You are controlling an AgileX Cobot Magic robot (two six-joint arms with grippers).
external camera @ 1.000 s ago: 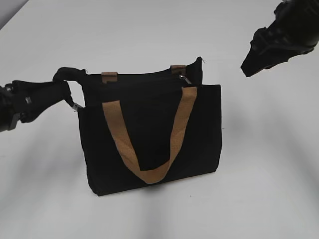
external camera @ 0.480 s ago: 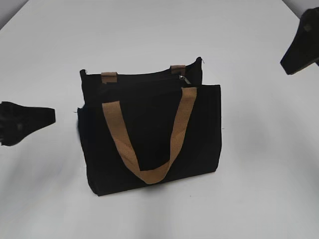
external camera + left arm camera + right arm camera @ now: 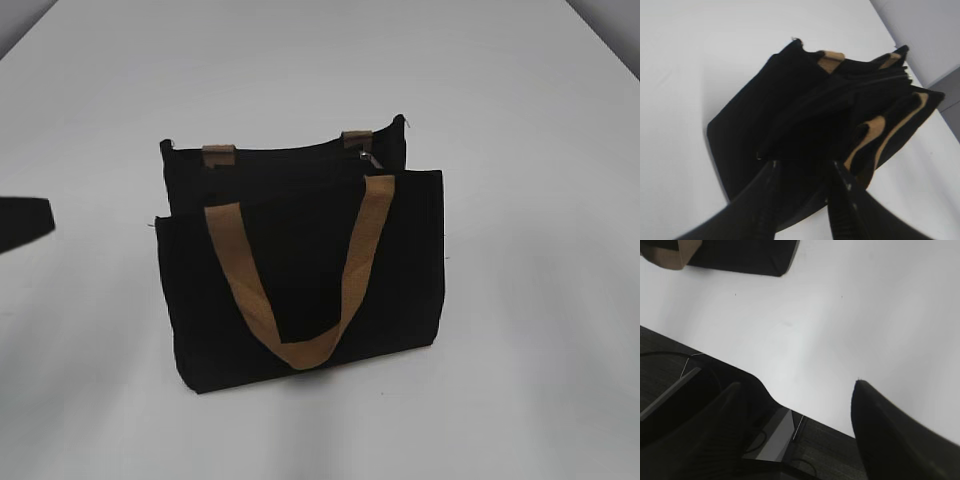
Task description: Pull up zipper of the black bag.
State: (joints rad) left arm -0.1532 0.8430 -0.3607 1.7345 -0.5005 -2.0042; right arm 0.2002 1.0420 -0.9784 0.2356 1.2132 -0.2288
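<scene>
The black bag (image 3: 300, 270) stands upright mid-table, with tan handles hanging down its front. The zipper pull (image 3: 366, 158) is a small silver glint at the right end of the top edge. Neither gripper touches the bag. My left gripper (image 3: 805, 163) is open and empty, off the bag's left end; only its tip (image 3: 28, 220) shows at the left edge of the exterior view. The left wrist view shows the bag (image 3: 790, 105) end-on; the pull is not discernible there. My right gripper (image 3: 796, 385) is open and empty, away from the bag and outside the exterior view.
The white table (image 3: 520, 300) stretches all round the bag. The right wrist view shows a bag corner (image 3: 740, 255) at its top left, the table's edge and dark floor with cables (image 3: 790, 450) beyond it.
Both arms have drawn back from the bag. The left gripper let go of the bag's left end and moved left. The right gripper moved up and right, out of the exterior view.
</scene>
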